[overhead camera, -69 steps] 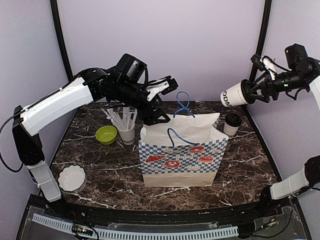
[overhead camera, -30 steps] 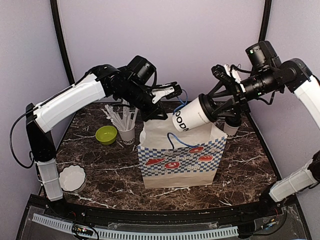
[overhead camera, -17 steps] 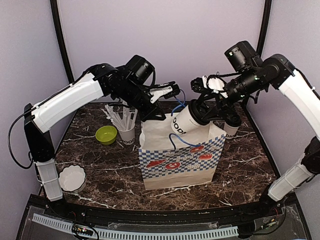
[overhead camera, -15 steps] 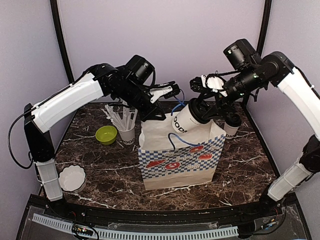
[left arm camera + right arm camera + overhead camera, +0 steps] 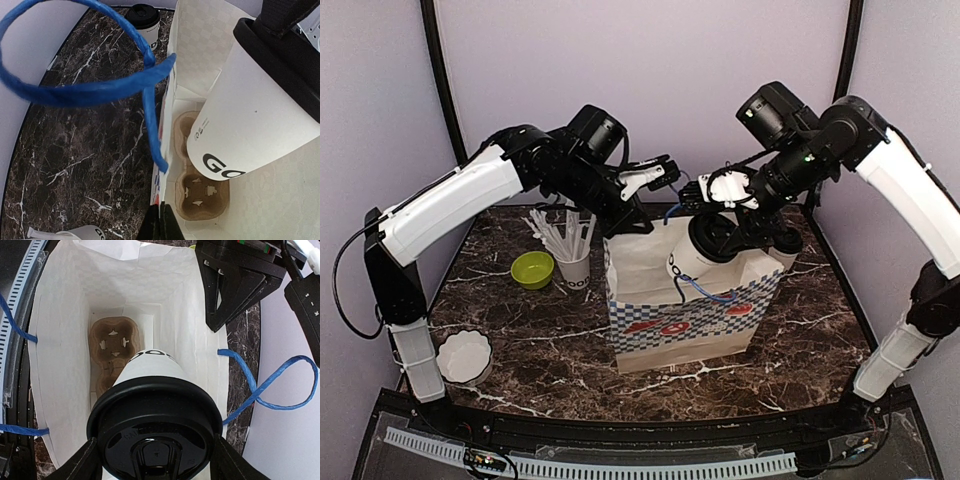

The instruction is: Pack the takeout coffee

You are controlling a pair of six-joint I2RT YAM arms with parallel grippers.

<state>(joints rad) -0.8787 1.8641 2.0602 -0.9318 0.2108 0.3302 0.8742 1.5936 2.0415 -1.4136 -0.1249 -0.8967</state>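
Beneath both arms a dark marble table (image 5: 500, 320) was seen. The jaws of the right gripper (image 5: 155, 452) were clamped on either side of the black-lidded top of a white lettered paper cup (image 5: 150, 370). The cup was held tilted, its base inside the mouth of a blue-checked white paper bag (image 5: 660, 302), above a brown pulp cup carrier (image 5: 112, 340). The bag's rim was pinched between the closed jaws of the left gripper (image 5: 157, 225). A second lidded white cup (image 5: 145, 22) stood on the table beyond the bag.
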